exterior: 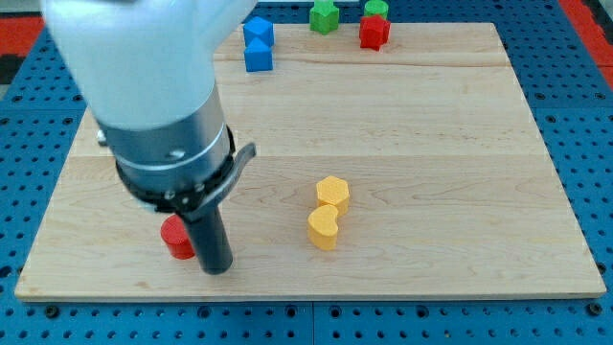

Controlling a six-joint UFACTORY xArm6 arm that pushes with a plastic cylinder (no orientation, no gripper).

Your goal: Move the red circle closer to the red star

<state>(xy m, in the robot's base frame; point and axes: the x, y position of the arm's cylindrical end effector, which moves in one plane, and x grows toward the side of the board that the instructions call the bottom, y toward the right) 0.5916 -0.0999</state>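
1 red circle (176, 237) sits near-left, touching my tip (217, 269) on its right. No pincer on this rod, so no jaw state to tell. Red star (374, 33) is far right, so I'd guess the tip needs the circle's near-left side.

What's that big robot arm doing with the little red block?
The arm's dark rod has my tip on the board near the view's bottom left, right beside the red circle, which sits just to its left. The job is to bring that circle nearer the red star, which is far away at the view's top, next to a green block. Two yellow blocks sit in the middle, untouched.
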